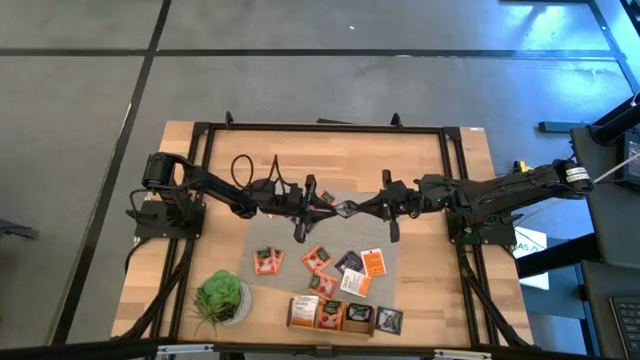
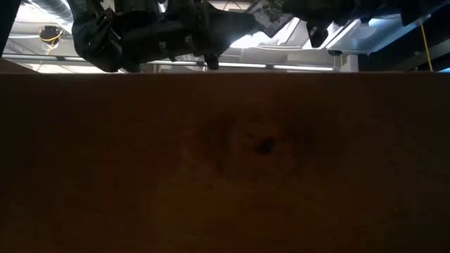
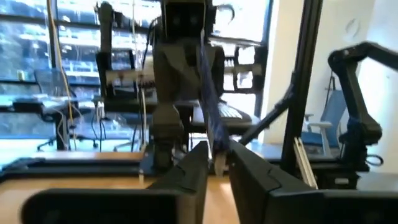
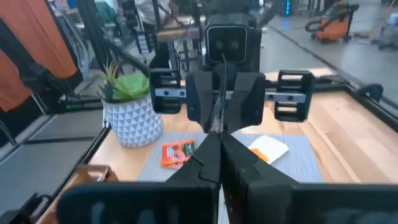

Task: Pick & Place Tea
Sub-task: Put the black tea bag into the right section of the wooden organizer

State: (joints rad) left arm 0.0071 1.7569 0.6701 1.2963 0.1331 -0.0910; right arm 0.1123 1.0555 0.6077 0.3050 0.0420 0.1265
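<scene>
high view shows, nearest the front edge of the table [image 1: 470, 150], a cardboard box [image 1: 330, 314] of sachets just beside the grey mat [image 1: 262, 232]; the potted plant [image 1: 221, 296] stands left of that box; on the mat's near half lie loose tea sachets [image 1: 318, 260], orange, white-and-orange and black, some overlapping; above the mat's far half the two arms meet tip to tip; a dark tea sachet [image 1: 343, 209] hangs between them over the mat; the right gripper [image 4: 219, 134] has its fingers pressed together, pinching that sachet edge-on; the left gripper [image 3: 215, 163] also has the sachet between its fingers, which stand slightly apart, though whether they grip it i cannot tell; beyond the mat is bare wood and the black frame [image 1: 320, 127].
</scene>
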